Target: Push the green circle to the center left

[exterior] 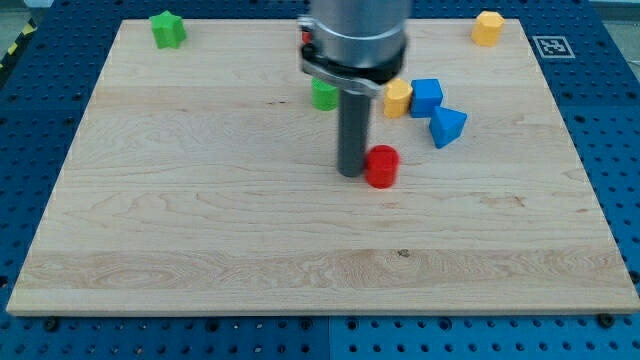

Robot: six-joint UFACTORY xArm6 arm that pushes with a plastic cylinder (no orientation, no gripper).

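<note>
The green circle [323, 95] lies on the wooden board [200, 200] just above centre, partly hidden behind the arm's grey housing [357, 35]. My tip [351, 172] rests on the board below and slightly right of it, about 75 px lower, touching or nearly touching the left side of a red cylinder block [381, 166]. A bit of another red block [306, 36] peeks out at the housing's left edge.
A green star-like block [167, 29] sits at the top left corner. A yellow block [398, 98], a blue cube [426, 97] and a blue triangular block [447, 126] cluster right of the rod. A yellow hexagon-like block [487, 27] is at top right.
</note>
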